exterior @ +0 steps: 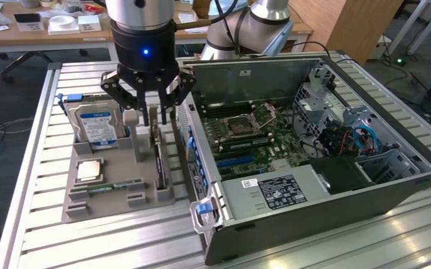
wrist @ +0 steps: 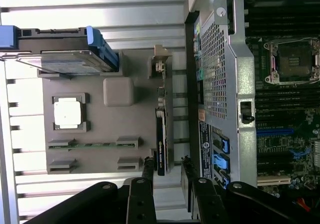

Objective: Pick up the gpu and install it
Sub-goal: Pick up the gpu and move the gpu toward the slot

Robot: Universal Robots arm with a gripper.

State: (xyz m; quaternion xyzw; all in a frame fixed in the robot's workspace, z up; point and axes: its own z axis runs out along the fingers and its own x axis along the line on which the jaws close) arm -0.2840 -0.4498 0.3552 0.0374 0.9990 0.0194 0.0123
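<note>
So the gripper point(exterior: 149, 115) is hanging straight down over the grey parts holder point(exterior: 103, 208), fingers apart with one on each side of the gpu point(exterior: 159, 162). In the wrist view there's a gap on both sides of the card, so I'd call it lined up but not clamped on anything. The gpu stands on edge in a slot along the holder's side closest to the PC case point(exterior: 335, 188), which I guess leaves its top edge free for a pinch from above. Toward the exterior view's left sit the hard drive point(exterior: 96, 126), upright at the far end, then the CPU point(exterior: 89, 169) lying flat and the memory stick point(exterior: 114, 185) nearer. On the exterior view's right the case lies open with the motherboard point(exterior: 253, 134) facing up, probably so the card can drop straight in.
</note>
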